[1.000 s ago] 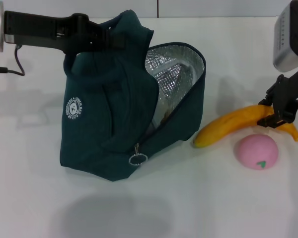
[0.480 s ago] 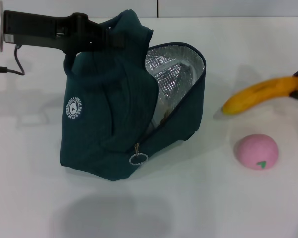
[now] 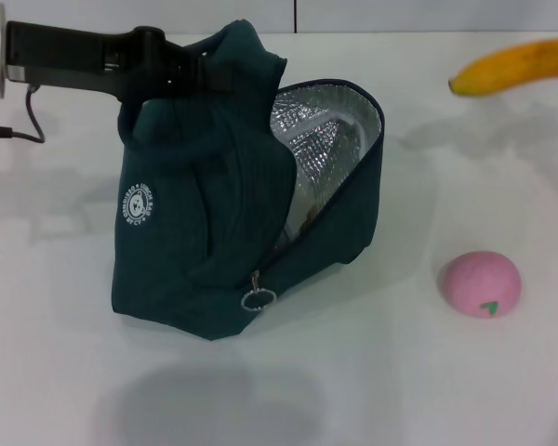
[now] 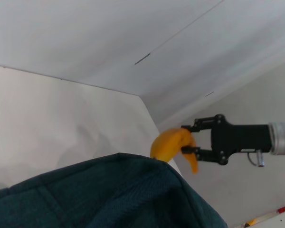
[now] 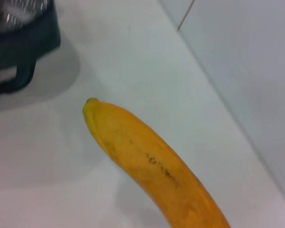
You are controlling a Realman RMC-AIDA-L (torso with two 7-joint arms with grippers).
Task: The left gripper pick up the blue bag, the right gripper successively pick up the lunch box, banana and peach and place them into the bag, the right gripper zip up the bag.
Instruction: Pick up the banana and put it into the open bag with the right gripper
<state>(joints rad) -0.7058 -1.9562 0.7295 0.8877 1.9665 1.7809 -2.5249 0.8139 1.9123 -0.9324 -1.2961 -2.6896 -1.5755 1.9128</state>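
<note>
Yellow banana [image 3: 516, 65] is up in the air near the desk's far right corner, clamped by our right gripper [image 4: 195, 148]. Left gripper [image 3: 181, 74] grips the blue bag [image 3: 223, 204] open. Risk: it clips the rim going in, or slips.

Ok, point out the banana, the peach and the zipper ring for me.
banana [image 3: 516, 65], head view, middle of its yellow body.
peach [image 3: 482, 283], head view, centre of the pink top.
zipper ring [image 3: 258, 298], head view, metal loop on the bag's front.
</note>
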